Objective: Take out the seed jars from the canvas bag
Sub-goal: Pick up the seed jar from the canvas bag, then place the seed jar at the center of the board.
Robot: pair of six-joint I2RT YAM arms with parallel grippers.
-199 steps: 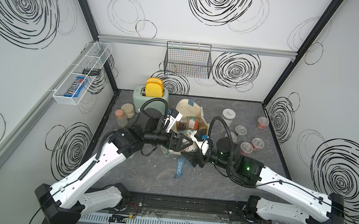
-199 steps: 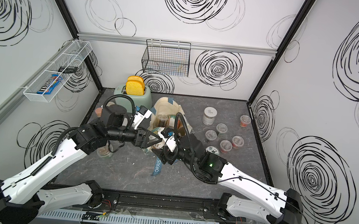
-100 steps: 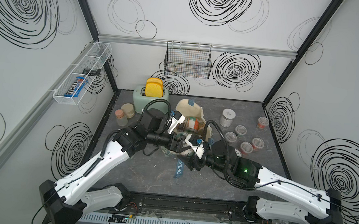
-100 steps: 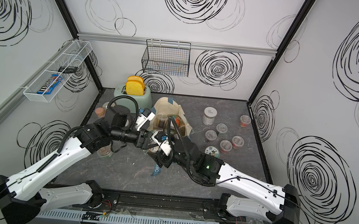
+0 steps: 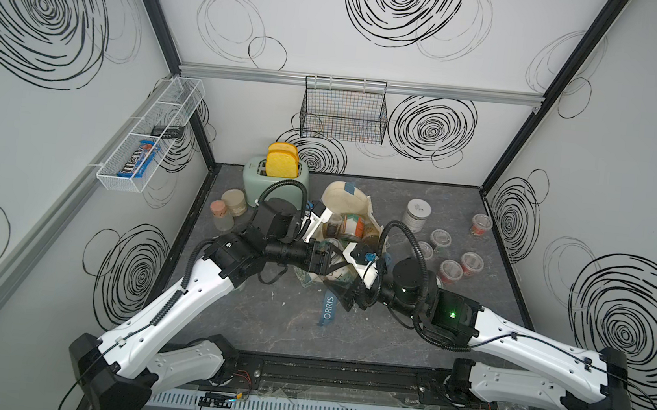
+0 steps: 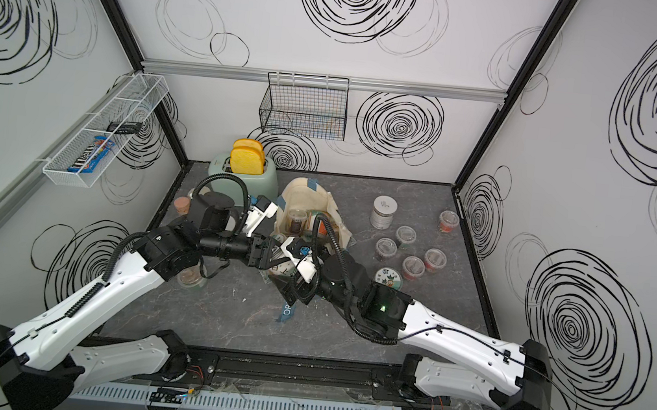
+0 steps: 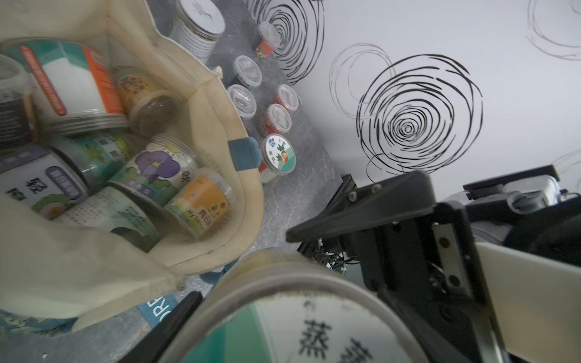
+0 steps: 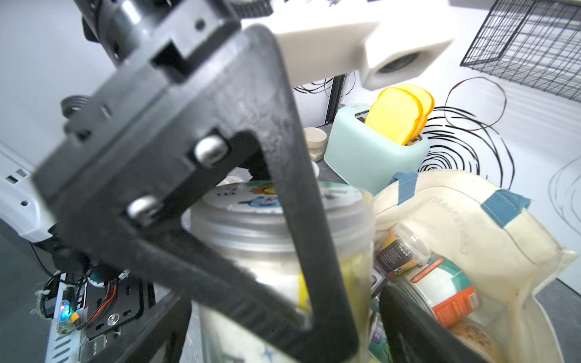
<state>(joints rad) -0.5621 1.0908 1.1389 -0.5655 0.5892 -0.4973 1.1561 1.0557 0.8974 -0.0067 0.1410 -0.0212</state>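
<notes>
The cream canvas bag [image 5: 344, 199] [image 6: 303, 195] lies open at mid-table, with several seed jars [image 7: 154, 169] [image 8: 440, 289] still inside it. In front of its mouth my left gripper [image 5: 330, 259] is shut on a seed jar with a white-green lid [image 7: 298, 320] [image 8: 273, 226]. My right gripper [image 5: 347, 294] faces it from the other side. Its fingers [image 8: 408, 330] stand either side of that jar, open and slightly off its wall. Several more seed jars [image 5: 450, 269] [image 6: 413, 267] stand on the table to the right.
A mint toaster [image 5: 276, 176] with yellow toast stands at the back left, two frosted jars [image 5: 232, 203] beside it. A taller silver-lidded jar [image 5: 416, 214] stands right of the bag. A black wire basket [image 5: 343, 115] hangs on the back wall, a white rack [image 5: 148, 135] on the left wall.
The two grippers have come together at the bag's mouth. My left gripper closed on the jar that the right one held, and the right gripper's jaws have spread off it.
</notes>
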